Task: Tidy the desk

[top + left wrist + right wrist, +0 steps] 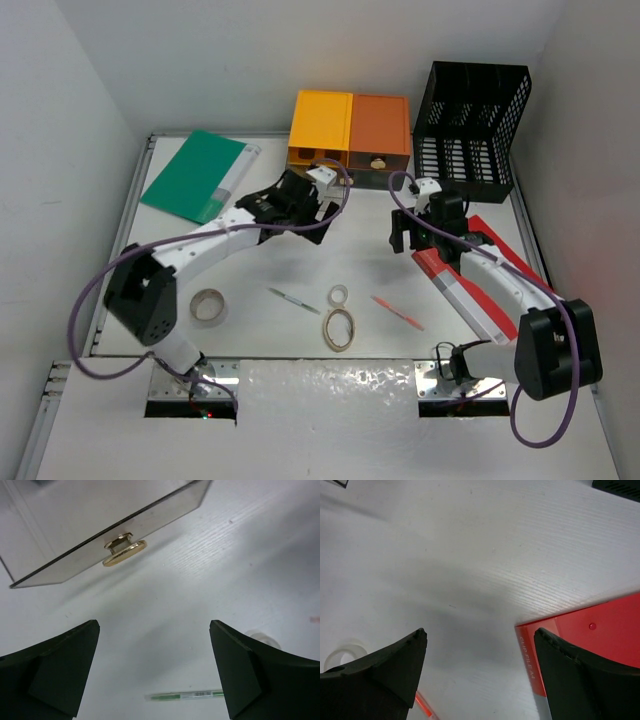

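in front of the drawers (350, 125), left gripper (322, 180) hangs with fingers spread, facing the knob (125, 553), probably after pulling it. right gripper (402, 240), nearer than the drawers, also spread, idle. desk (250, 270) underlies all.

Orange is seen on the drawer box (380, 125), gold on its knob (378, 160). Left of it, a yellow box (320, 122) and green folder (197, 175) are spotted; right of it, a black grid-mesh basket (470, 120) and red clip file (585, 630). The desk (250, 270) is left plain white.
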You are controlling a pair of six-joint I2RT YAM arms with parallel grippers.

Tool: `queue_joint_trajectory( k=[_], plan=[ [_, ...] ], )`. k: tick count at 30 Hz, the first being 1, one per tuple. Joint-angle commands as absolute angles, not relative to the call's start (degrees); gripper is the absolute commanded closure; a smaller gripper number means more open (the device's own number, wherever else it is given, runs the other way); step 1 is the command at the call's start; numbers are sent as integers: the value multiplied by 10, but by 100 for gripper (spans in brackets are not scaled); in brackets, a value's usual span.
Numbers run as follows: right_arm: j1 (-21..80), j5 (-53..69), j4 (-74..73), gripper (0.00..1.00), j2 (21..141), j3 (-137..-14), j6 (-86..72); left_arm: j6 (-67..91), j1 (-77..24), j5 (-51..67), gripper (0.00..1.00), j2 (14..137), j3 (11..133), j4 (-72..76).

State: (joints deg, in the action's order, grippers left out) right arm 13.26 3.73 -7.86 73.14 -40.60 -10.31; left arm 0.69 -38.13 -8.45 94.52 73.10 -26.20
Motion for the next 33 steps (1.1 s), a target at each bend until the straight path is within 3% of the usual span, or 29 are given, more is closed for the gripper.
queue_joint_trajectory(
  k=[1, 3, 4, 7, 15, 22, 30, 33],
  plan=[
    [132, 52, -83, 15, 710, -399, -99, -109, -388, -29, 10, 861, 686, -240],
    [132, 54, -83, 14, 708, -397, -99, -195, -388, 2, 15, 834, 658, -241],
    [133, 56, -82, 14, 708, -396, -100, -237, -388, 71, 16, 815, 637, -253],
    [133, 60, -76, 14, 709, -395, -102, -430, -388, 182, 15, 809, 621, -375],
    [132, 59, -86, 14, 706, -393, -97, -660, -419, 185, 22, 820, 531, -389],
    [133, 56, -83, 14, 696, -388, -93, -664, -424, 166, 27, 911, 533, -360],
    [133, 51, -82, 14, 697, -387, -90, -641, -445, 129, 57, 992, 519, -341],
    [133, 50, -80, 14, 699, -386, -91, -622, -450, 121, 100, 996, 516, -338]
  ],
)
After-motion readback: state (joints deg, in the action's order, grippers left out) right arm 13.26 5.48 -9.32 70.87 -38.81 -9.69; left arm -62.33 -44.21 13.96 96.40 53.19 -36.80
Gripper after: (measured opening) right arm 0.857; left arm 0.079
